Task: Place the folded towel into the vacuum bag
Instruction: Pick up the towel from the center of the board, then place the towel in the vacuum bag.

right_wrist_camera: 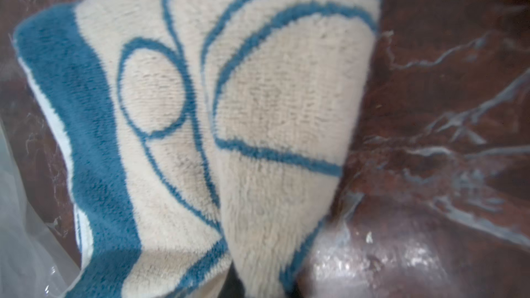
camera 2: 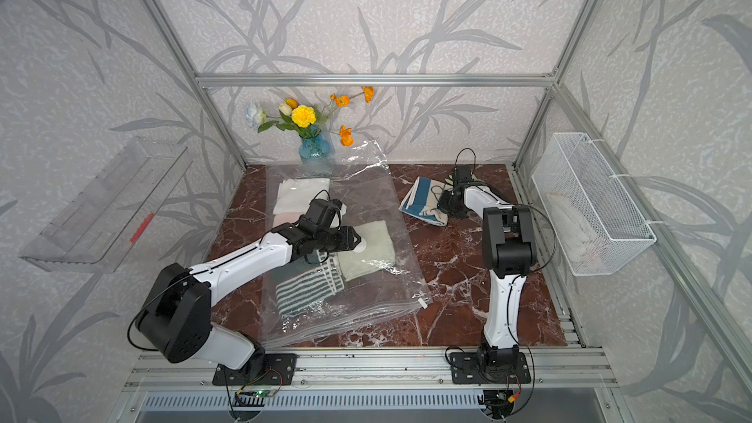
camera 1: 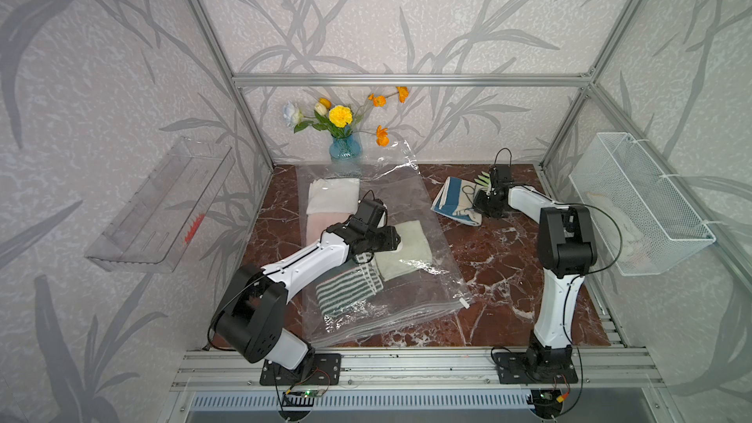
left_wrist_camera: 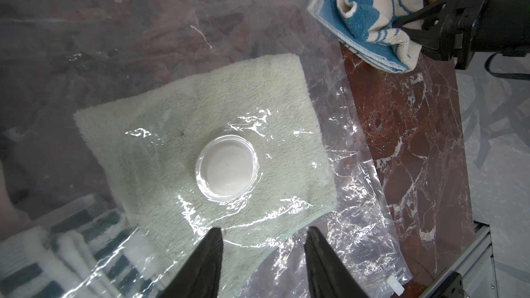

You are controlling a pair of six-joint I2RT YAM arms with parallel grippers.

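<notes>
The folded towel (camera 1: 453,201) (camera 2: 421,199), cream with blue pattern, lies on the marble table at the back right, beside the vacuum bag (camera 1: 407,193) (camera 2: 366,193). My right gripper (camera 1: 480,203) is shut on the towel's right edge; in the right wrist view the towel (right_wrist_camera: 229,110) bunches toward the jaws. The clear bag lies flat across the table's middle, with its round white valve cap (left_wrist_camera: 226,166) and slider clip (camera 1: 464,303). My left gripper (left_wrist_camera: 263,229) hovers open just above the bag near the cap, holding nothing.
Inside the bag lie a white towel (camera 1: 331,195), a pale green one (left_wrist_camera: 186,116) and a green-striped one (camera 1: 346,295). A blue vase of flowers (camera 1: 345,146) stands behind the bag. A wire basket (camera 1: 639,205) hangs on the right wall, a clear shelf (camera 1: 162,205) on the left.
</notes>
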